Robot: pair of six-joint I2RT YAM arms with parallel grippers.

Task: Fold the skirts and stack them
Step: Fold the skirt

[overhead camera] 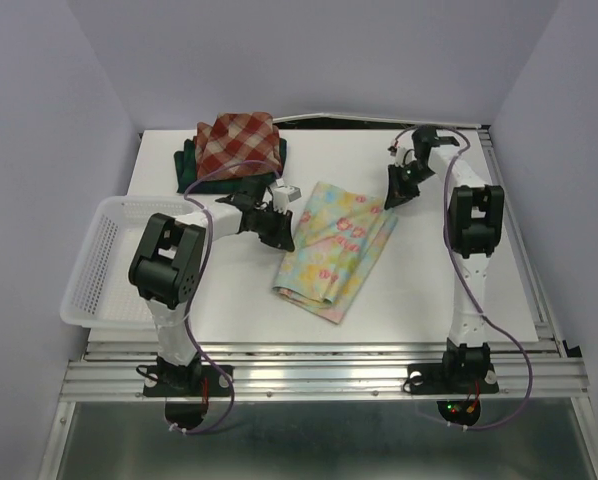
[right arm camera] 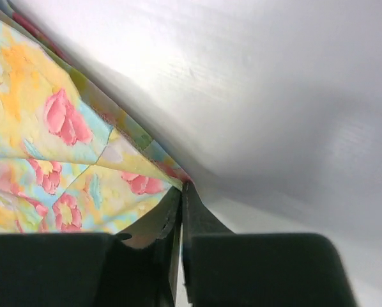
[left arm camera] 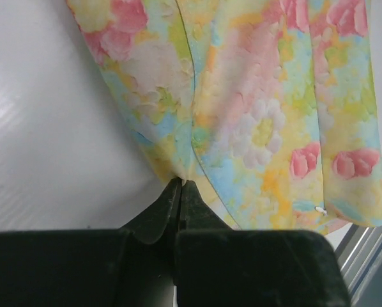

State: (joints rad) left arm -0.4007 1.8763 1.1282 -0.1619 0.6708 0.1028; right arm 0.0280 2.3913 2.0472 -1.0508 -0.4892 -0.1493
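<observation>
A: Grip status?
B: Left gripper (left arm camera: 180, 185) & right gripper (right arm camera: 182, 189) both pinching floral skirt (overhead camera: 337, 250) edges, mid table (overhead camera: 439, 290).
A: Others?
B: Red plaid skirt (overhead camera: 237, 142) atop green plaid skirt (overhead camera: 187, 168), far-left corner.

We can't make out any writing, labels, brands or numbers in any of these views. The closest thing we spotted is a tiny white bit (left arm camera: 319, 209) near the edge of the floral skirt (left arm camera: 261, 96), and it's way too small to read.
</observation>
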